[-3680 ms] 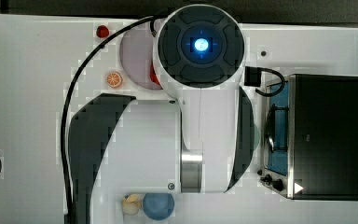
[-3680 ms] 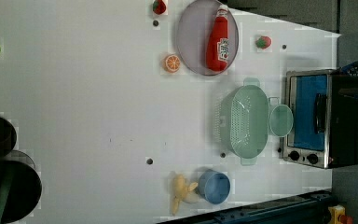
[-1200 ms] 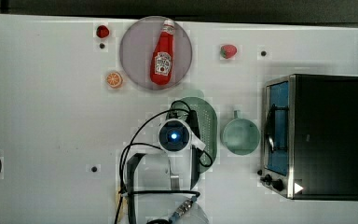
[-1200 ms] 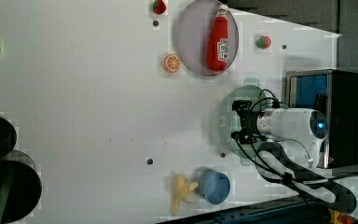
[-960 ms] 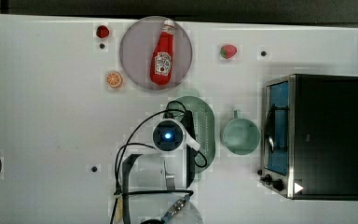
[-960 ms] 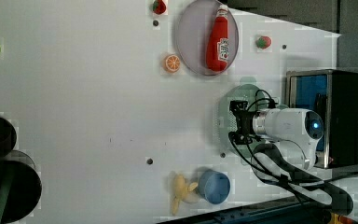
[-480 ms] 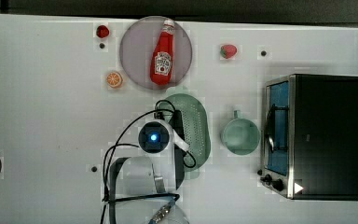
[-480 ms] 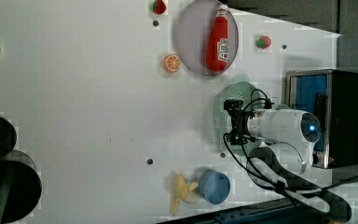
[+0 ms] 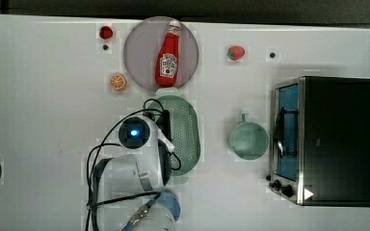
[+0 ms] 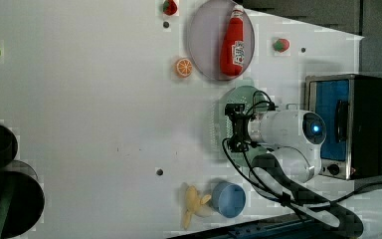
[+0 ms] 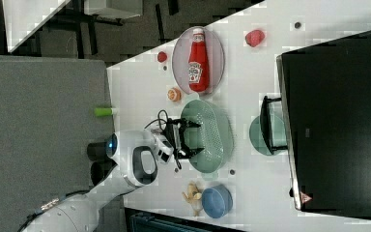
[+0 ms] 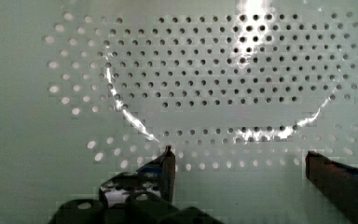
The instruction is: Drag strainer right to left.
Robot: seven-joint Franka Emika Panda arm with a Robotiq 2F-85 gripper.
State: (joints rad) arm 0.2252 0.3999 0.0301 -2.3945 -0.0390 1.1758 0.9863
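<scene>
The strainer (image 9: 188,126) is a pale mint-green oval basket with a holed base, lying just below the grey plate in the top view. My gripper (image 11: 196,137) reaches over its long rim on the right view's left. It stands open, with both fingers down inside the basket. The wrist view shows the dotted base (image 12: 214,84) close up, with the open gripper (image 12: 240,161) against the inner wall and nothing between the fingers. In the left view the arm covers much of the strainer (image 10: 238,93).
A round mint cup (image 9: 248,140) stands between the strainer and the toaster oven (image 9: 323,139). A ketchup bottle (image 9: 168,53) lies on the grey plate (image 9: 139,43), an orange slice (image 9: 118,82) beside it. A blue bowl (image 10: 229,199) and banana (image 10: 194,204) sit near the table edge.
The arm and the strainer have slid toward the top view's left, widening the gap between strainer and cup. The cup has not moved.
</scene>
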